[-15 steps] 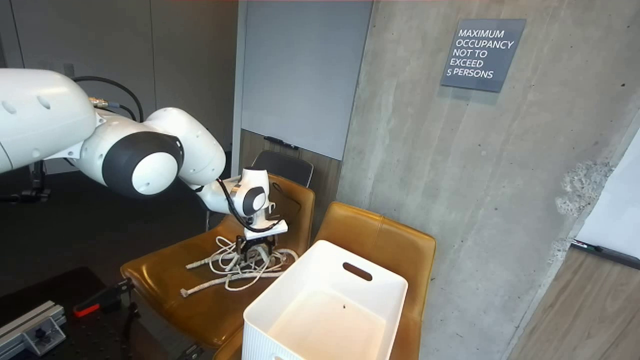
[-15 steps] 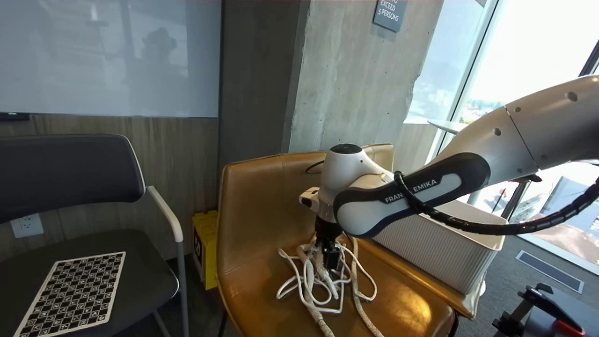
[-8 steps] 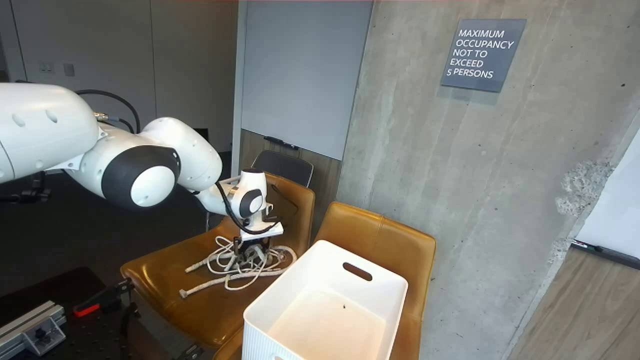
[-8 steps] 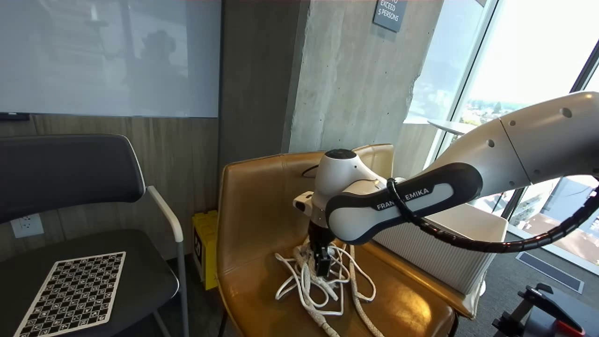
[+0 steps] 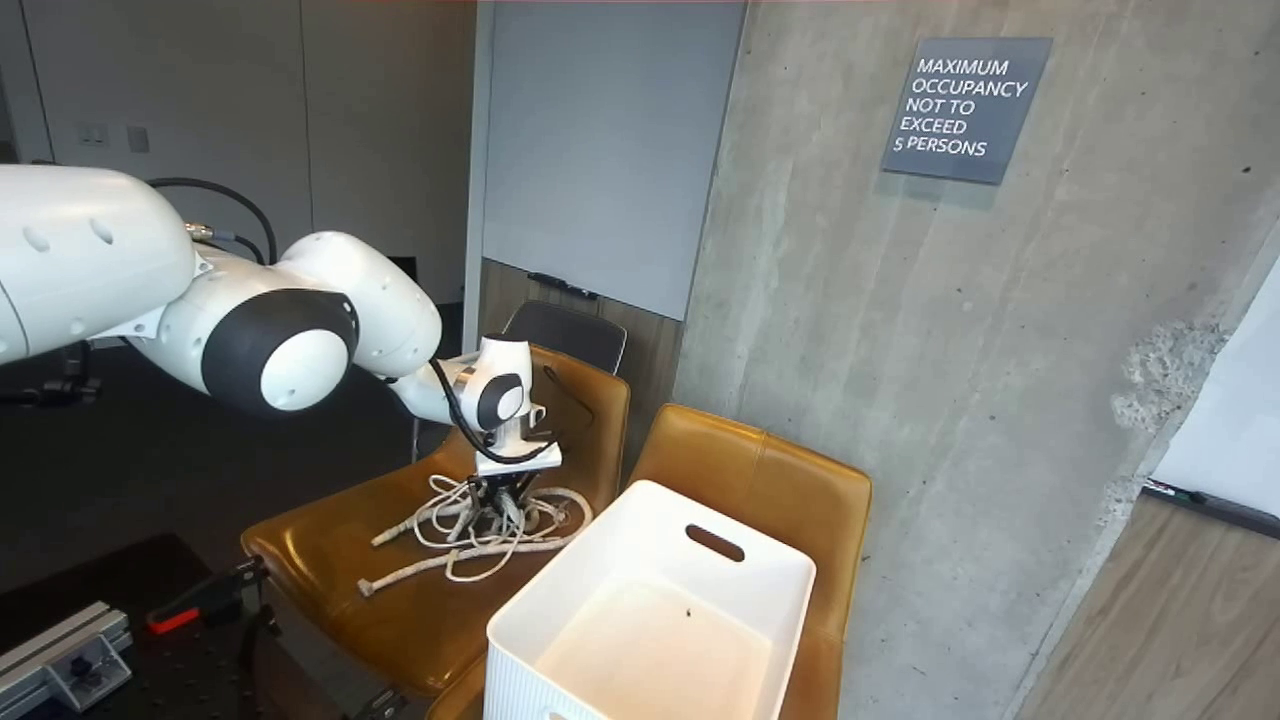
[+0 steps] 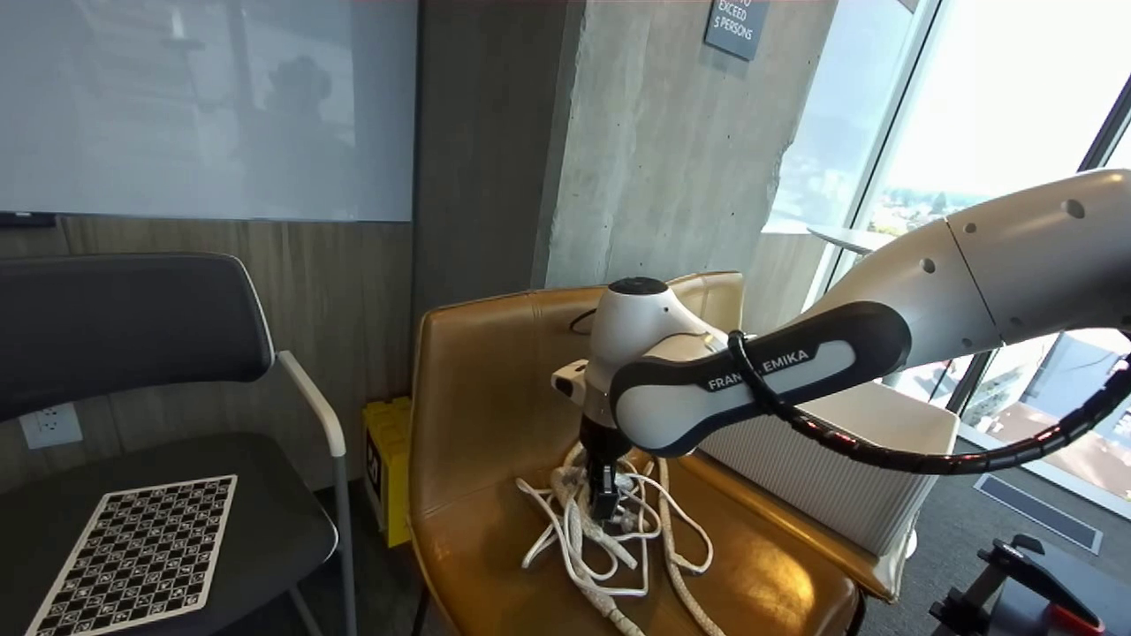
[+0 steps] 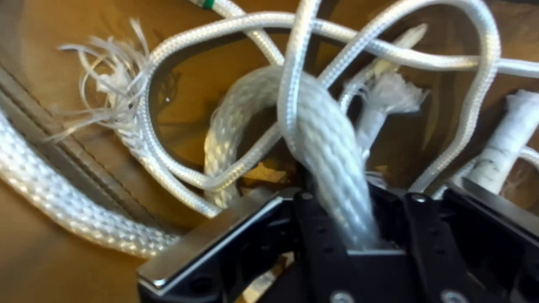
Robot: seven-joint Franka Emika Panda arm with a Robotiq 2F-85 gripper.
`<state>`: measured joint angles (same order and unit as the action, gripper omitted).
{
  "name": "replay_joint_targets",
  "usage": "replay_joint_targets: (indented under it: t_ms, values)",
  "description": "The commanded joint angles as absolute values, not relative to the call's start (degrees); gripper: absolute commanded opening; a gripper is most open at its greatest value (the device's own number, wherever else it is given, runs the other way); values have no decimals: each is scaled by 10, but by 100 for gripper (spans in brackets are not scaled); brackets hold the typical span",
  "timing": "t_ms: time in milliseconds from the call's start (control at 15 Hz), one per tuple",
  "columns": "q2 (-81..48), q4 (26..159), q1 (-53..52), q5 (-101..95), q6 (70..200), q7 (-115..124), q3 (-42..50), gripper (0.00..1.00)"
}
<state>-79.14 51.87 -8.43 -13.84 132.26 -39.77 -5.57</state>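
The black two-fingered gripper (image 6: pixel 604 511) points down into thick white braided rope (image 7: pixel 332 139) and thin white woven cord (image 7: pixel 291 80), heaped on the tan leather chair (image 6: pixel 499 579) beneath it. Against a second ago, the tool sits a little lower and its fingers stand closer together, so the work seems to have passed from reaching in to gripping. In the wrist view, a loop of the thick rope rises between the fingers, which appear to be pinching it; their tips are partly hidden, so I cannot tell how firmly. The thin cord crosses that loop just beyond the fingertips, and a frayed white rope end (image 7: pixel 118 84) lies off to one side of them. Beside the tool, apart from its fingers, a white ribbed plastic bin (image 5: pixel 660 540) stands on a neighbouring tan chair (image 5: pixel 760 450).
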Motion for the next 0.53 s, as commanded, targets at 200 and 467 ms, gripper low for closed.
replay_joint_targets:
  t_ms: [200,467]
  values:
    - [-655,620,-84,-132,1271,-363,-60,1]
    - [-555,671,-64,-130,1218,-348,-56,1]
